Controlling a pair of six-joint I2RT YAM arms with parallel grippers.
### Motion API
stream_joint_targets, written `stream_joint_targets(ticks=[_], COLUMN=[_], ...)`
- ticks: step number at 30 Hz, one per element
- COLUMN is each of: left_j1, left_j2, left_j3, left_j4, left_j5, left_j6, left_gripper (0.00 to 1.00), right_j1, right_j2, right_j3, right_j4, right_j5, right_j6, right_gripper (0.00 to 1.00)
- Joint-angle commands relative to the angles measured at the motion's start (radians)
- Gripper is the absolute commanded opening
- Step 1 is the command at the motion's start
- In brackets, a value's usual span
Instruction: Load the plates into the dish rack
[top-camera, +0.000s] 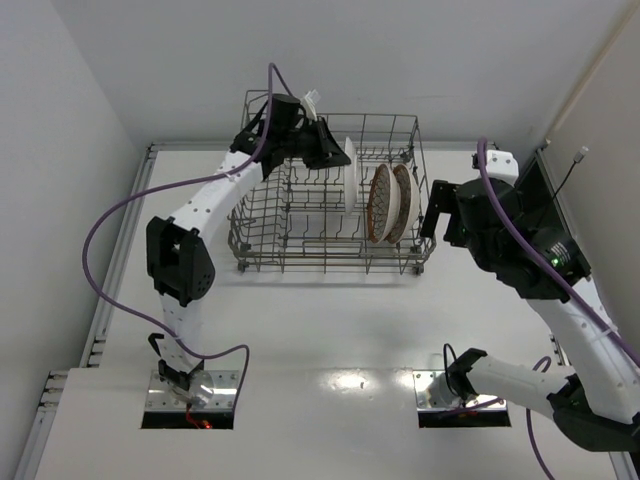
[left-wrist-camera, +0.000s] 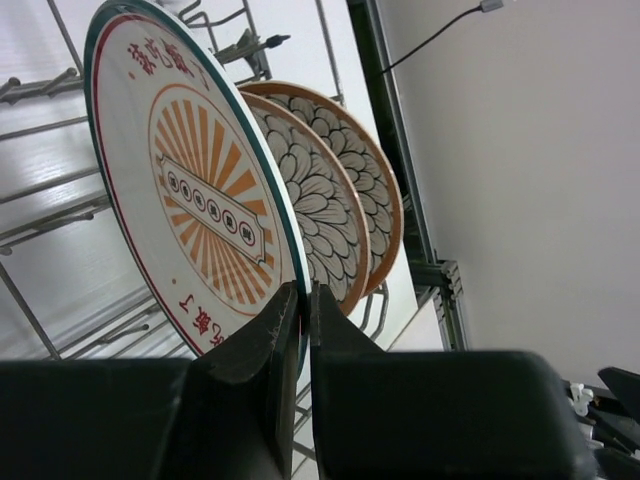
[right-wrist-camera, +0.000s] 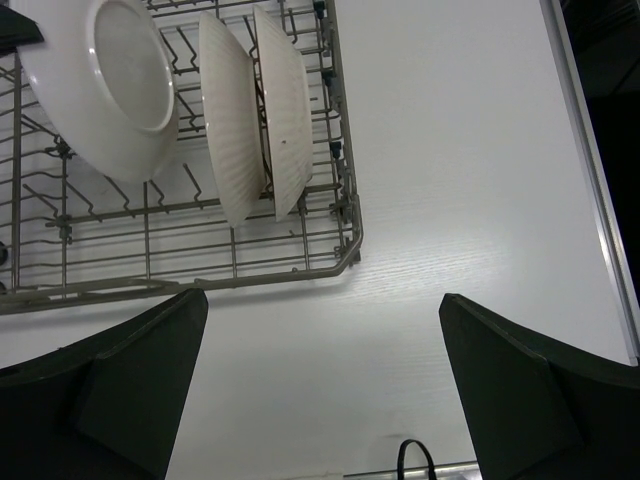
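Plates upright in your grey wire dish rack (top-camera: 262, 225)
Your left gripper (left-wrist-camera: 303, 300) pinches the round orange-sunburst ceramic plate (left-wrist-camera: 190, 180) inside it, beside two brown floral plates (left-wrist-camera: 322, 205); your right gripper (right-wrist-camera: 320, 300) hangs spread outside its right end.

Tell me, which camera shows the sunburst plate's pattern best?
The left wrist view: the sunburst plate shows its patterned face close up, orange rays sharp. The top view shows only its white edge in the dish rack; the right wrist view shows just its plain underside.
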Motion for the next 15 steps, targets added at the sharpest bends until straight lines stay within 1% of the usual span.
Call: stream_joint_targets(ticks=[1, 2, 5, 9, 11, 15], left_j1=[-0.026, -0.026, -0.036, -0.036, -0.047, -0.069], left_j2=[-0.045, -0.056, -0.081, -0.095, -0.104, -0.113], left_j3=[-0.047, -0.061, -0.072, -0.006, 0.005, 0.017], left_j4=[0.131, 0.158, 0.172, 0.181, 0.192, 0.192], left_j5=[0.010, -0.001, -0.038, -0.052, -0.052, -0.090], left_j6=[-0.057, -0.057, -0.069, -0.088, -0.112, -0.112], left_gripper=[0.00, 0.00, 0.00, 0.00, 0.00, 0.00], right_j1=[-0.003, -0.003, -0.003, -0.003, -0.003, -0.003], right_j2=[0.008, 0.008, 0.008, 0.008, 0.008, 0.017], right_j3=[0.007, 0.007, 0.007, 0.007, 0.007, 0.007], right_j4=[0.013, 0.013, 0.013, 0.013, 0.013, 0.013], right_j5=[0.017, 0.017, 0.017, 0.017, 0.006, 0.006], right_j6=[0.013, 0.013, 0.004, 0.004, 0.004, 0.004], right_gripper=[1.00, 1.00, 1.00, 1.00, 1.00, 1.00])
